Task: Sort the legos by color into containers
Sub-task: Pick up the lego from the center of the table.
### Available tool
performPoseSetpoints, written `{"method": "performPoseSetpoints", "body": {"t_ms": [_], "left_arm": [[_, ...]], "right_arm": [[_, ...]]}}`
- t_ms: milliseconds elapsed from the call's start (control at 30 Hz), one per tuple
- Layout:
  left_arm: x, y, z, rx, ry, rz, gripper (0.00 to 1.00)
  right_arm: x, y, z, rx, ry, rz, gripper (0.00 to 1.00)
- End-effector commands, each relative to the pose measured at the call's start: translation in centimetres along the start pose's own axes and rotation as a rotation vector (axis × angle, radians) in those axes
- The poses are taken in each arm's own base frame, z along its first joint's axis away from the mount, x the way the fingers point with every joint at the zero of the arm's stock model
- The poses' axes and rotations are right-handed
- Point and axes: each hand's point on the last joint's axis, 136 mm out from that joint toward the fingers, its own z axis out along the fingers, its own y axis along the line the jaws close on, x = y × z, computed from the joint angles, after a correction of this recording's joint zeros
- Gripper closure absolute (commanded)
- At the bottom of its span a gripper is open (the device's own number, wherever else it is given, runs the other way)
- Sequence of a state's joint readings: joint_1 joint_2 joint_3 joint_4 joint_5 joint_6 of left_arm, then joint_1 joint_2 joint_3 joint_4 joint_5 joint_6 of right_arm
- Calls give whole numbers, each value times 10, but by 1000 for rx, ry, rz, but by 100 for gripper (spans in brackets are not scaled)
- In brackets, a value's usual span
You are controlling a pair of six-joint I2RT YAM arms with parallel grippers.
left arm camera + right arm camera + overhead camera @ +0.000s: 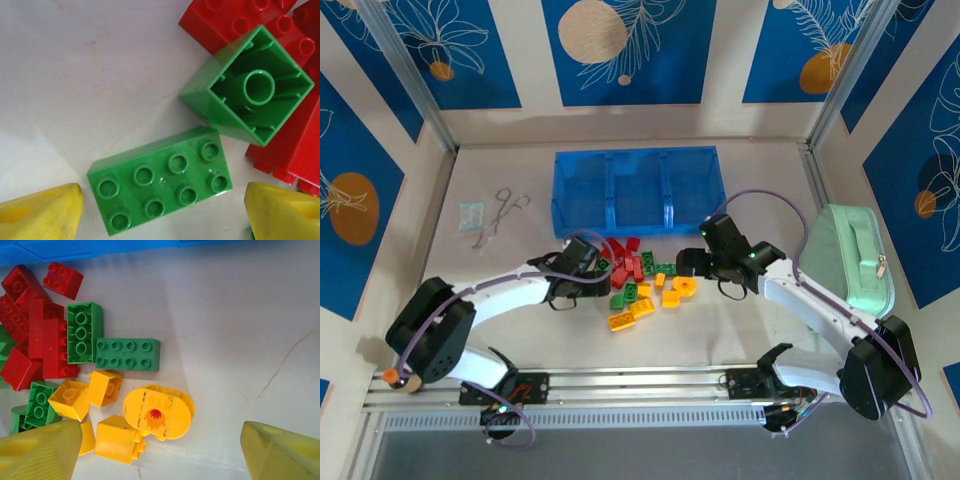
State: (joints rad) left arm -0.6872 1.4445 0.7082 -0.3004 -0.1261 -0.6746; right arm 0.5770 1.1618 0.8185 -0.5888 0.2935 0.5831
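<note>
Legos [642,285] sit in one loose pile mid-worktop [720,335], red, green and yellow mixed, just near of the blue tray [636,153]. The tray is at the far side, three compartments in a row left to right; the pile is close to its near wall, not touching. Left gripper [598,282] is at the pile's left edge and right gripper [688,268] at its right edge, facing each other across the bricks. Left wrist cam: left gripper [162,200] has its yellow fingers [42,215] spread wide, pinching nothing. A green 2x4 brick [160,187] lies studs-up between the tips, with a gap visible on both sides; can't tell tip height above the worktop. Just past it a green 2x2 brick [247,92] lies hollow side up, butted against red bricks [240,22]. Right wrist cam: right gripper [160,445] fingers [40,450] are also spread wide, holding nothing. A yellow rounded piece [157,412] with a flame print lies ahead of the gap between the tips, closer to the left-of-frame finger and clear of both. Yellow bricks [105,387] are just beside it. Further out, a long green brick [128,354] lies studs-up, its end touching a green hollow-up brick [85,332], with a red cluster [35,335] next to that. The tray's edge [75,250] runs along the top of that view. Off-task: mint-green case [850,262] on the right of the worktop beside the right arm; forceps [500,215] and a small clear bag [472,215] left of the tray.
</note>
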Motion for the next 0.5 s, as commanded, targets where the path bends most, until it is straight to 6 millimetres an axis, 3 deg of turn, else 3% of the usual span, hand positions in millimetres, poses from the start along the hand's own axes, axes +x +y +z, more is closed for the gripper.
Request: {"method": "performPoseSetpoints", "body": {"t_ms": [0,467], "left_arm": [[-7,-2,1,-33,-17,-23,17],[1,-6,14,-128,28,57,29]], "right_arm": [[3,-3,-3,7,-19,13,17],[6,-8,-5,3,-43,29,17]]}}
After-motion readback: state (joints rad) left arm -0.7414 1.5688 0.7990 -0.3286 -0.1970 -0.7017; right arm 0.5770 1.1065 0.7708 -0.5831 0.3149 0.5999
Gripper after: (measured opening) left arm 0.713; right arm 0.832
